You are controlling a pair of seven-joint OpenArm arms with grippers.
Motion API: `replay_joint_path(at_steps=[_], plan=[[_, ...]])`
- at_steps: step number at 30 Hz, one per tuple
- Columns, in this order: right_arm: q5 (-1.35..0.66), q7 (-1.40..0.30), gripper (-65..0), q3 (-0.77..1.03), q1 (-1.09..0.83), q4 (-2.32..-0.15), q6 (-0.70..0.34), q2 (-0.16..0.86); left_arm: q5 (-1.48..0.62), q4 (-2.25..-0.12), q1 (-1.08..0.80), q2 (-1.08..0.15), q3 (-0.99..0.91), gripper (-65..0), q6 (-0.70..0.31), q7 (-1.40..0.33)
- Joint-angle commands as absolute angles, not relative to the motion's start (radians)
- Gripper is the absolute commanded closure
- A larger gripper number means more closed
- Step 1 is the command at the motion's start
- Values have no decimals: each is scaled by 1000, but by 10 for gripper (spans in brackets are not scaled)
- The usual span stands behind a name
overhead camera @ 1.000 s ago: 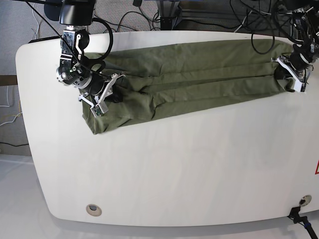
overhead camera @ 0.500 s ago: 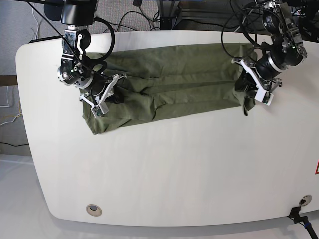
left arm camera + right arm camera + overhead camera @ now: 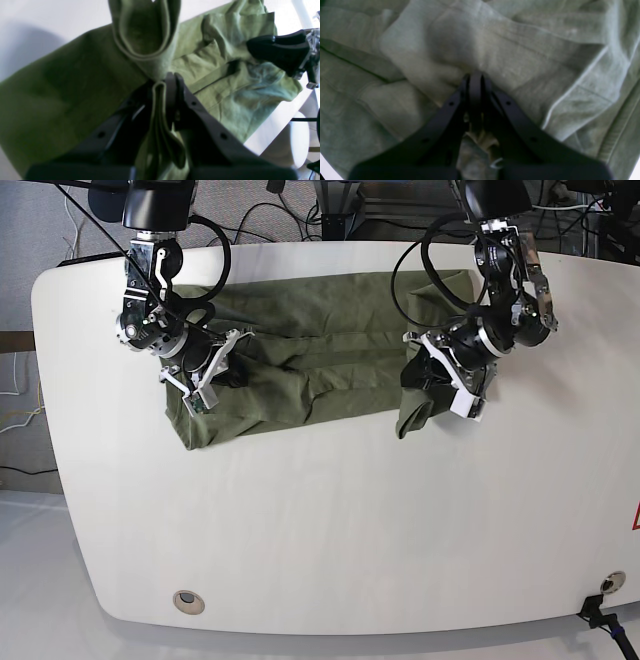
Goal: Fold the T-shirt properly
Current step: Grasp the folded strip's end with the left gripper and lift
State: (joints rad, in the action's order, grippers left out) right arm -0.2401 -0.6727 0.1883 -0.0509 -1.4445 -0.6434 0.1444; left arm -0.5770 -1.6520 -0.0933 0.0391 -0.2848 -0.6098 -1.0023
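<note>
Meanwhile, Both Tools Grip the Olive-Green T-Shirt

Clamped narrow, the left tool (image 3: pixel 424 372) has a bunched fold of the olive-green T-shirt (image 3: pixel 335 290) between its fingertips. From that grip a flap of fabric hangs just below the tool, towards the near side of the white counter (image 3: pixel 330 520). Behind the tool, more of the cloth lies on the counter, and its end is doubled over beside the arm. The left wrist view shows the pinched layers running between the dark fingers (image 3: pixel 178 100), with a raised loop of fabric standing just ahead of them.

The right tool (image 3: pixel 228 374) is closed too, nipping a ridge of the same T-shirt near the garment's other end. Around its tips the fabric is rumpled, with creases spreading out from the pinch; the right wrist view is filled almost entirely with those soft folds. A rounded corner of the cloth lies on the counter on the near side of this tool.

Between the two tools the T-shirt stretches as a long band, lengthwise creases running from one towards the other. Black cables (image 3: pixel 400 225) lie behind the counter, beyond both tools.
</note>
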Motion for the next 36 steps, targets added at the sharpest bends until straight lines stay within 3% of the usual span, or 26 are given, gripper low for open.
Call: replay_joint_path(at_steps=[1,16,17,21,26,36], plan=[[-162,-771,0,185,-64,-1434,-628,148,-601,-1655,-76,36,-285,0,-615,-981],[-163,-771,0,182,-58,-1431,-628,148,-599,-1653,-74,22,-122,0,-615,-981],[-163,-771,0,182,-58,-1431,-628,148,-599,-1653,-73,10,-108,-11,-615,-981],[-163,-771,0,182,-58,-1431,-630,148,-601,-1655,-73,4,-85,-175,-613,-981],[-163,-771,0,182,-58,-1429,-630,148,-602,-1659,-19,1,-82,-291,-555,-1082],[-157,-769,0,180,-58,-1428,-630,124,-812,-1827,39,-51,51,-301,-549,-1119]])
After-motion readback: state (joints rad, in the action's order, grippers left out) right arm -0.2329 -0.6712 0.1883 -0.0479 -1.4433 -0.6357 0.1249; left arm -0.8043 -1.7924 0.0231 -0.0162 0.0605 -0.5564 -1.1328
